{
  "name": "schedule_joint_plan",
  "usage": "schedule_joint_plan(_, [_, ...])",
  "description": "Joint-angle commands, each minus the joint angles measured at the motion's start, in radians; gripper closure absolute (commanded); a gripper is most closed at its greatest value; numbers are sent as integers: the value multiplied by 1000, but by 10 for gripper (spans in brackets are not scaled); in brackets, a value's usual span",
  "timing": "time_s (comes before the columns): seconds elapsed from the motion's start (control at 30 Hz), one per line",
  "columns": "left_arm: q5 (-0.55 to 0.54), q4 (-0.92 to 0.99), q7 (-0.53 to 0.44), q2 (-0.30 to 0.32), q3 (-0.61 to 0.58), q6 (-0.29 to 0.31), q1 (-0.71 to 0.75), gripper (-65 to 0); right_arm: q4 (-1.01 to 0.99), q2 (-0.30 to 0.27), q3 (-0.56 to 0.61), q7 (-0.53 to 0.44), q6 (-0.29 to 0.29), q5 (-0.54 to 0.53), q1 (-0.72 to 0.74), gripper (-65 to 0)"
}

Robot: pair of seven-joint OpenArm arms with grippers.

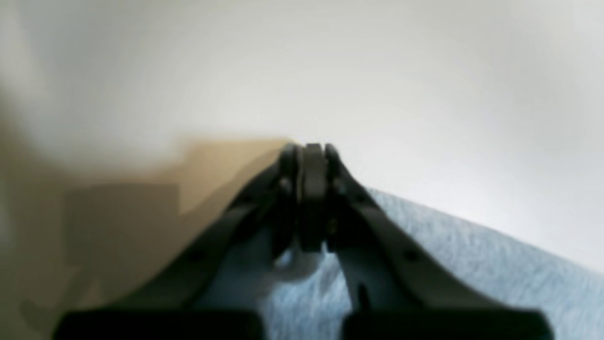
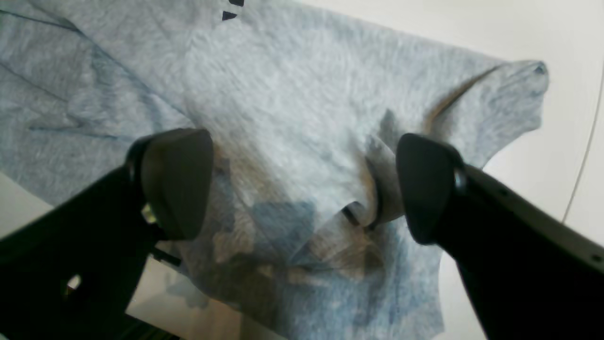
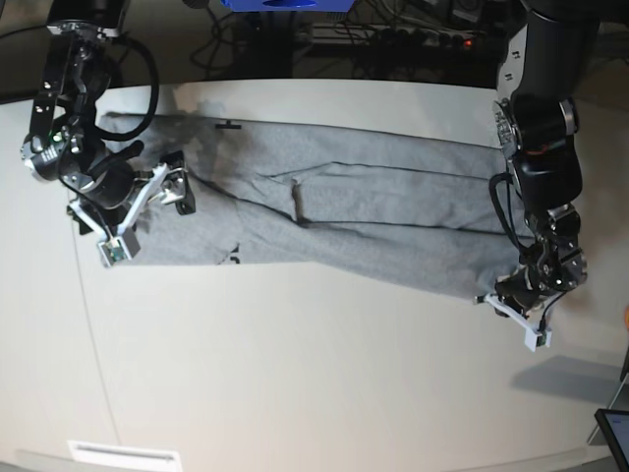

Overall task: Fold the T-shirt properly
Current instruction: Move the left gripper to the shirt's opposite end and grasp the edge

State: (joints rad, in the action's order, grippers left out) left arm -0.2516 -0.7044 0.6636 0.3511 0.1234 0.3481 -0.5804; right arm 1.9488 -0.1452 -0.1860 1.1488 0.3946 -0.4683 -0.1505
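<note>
The heather-grey T-shirt (image 3: 344, 211) lies stretched in a long band across the white table, from the back left to the front right. A bit of black lettering (image 2: 231, 13) shows at the top of the right wrist view. My right gripper (image 3: 147, 211) hovers open over the shirt's left end, its fingers (image 2: 174, 184) wide apart above rumpled cloth (image 2: 302, 141). My left gripper (image 3: 496, 298) is shut at the shirt's front right corner. In the blurred left wrist view its fingertips (image 1: 325, 156) are pressed together on the grey cloth's (image 1: 472, 264) edge.
Cables and electronics (image 3: 393, 34) crowd the table's far edge, with a blue object (image 3: 285, 5) behind. A dark screen (image 3: 614, 433) sits at the front right corner and a white label (image 3: 123, 454) at the front left. A thin cable (image 2: 585, 156) runs beside the shirt.
</note>
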Motion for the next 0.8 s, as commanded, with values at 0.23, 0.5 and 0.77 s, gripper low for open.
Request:
schedule_joint_plan(0.23, [-13, -314, 169, 12, 9, 3, 63, 0, 18, -4, -2, -23, 4, -13, 13, -580])
schedule_joint_plan(0.5, [-13, -516, 318, 16, 9, 3, 168, 0, 18, -4, -5, -22, 4, -13, 13, -580])
schedule_joint_plan(0.77, [-7, -785, 437, 19, 11, 3, 314, 0, 18, -4, -5, -14, 4, -13, 13, -580])
